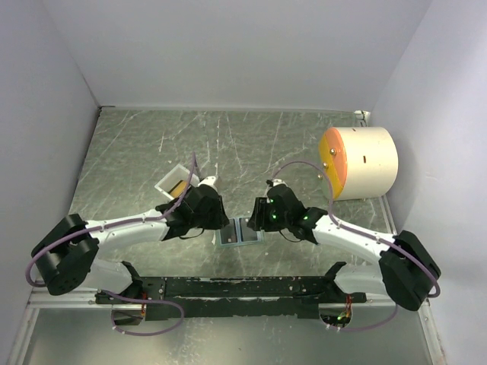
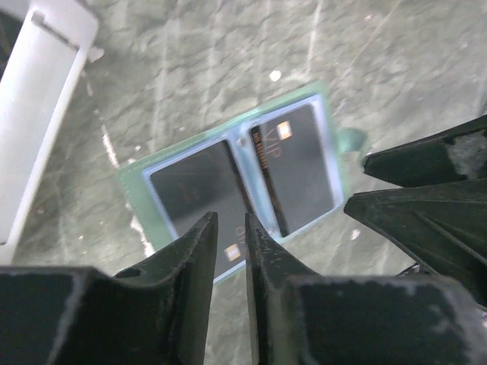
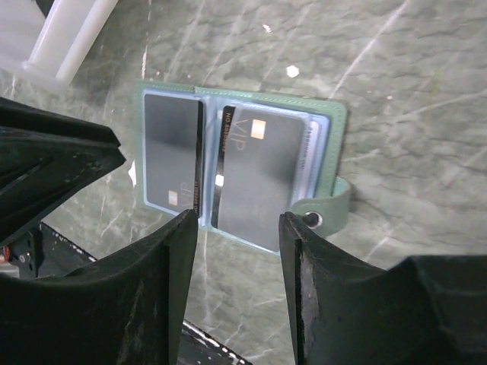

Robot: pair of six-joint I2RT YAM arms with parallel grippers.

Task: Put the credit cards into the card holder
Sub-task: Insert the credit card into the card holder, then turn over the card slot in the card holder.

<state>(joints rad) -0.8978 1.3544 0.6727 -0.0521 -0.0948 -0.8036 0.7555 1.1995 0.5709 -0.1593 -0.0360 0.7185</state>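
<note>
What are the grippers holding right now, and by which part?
Nothing, as far as shows. The left gripper and right gripper hover with empty jaws over the open wallet, where two dark cards lie.

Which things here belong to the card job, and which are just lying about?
Job: open card holder; two dark credit cards in its pockets.
Lying about: cream cylinder with orange end.
Can't say which: white tray (yellowish contents unclear).

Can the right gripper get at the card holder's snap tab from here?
Probably yes: the snap tab juts from the card holder on the side nearest the right gripper, bare table around it, nothing over it, and the jaws stand open.
</note>
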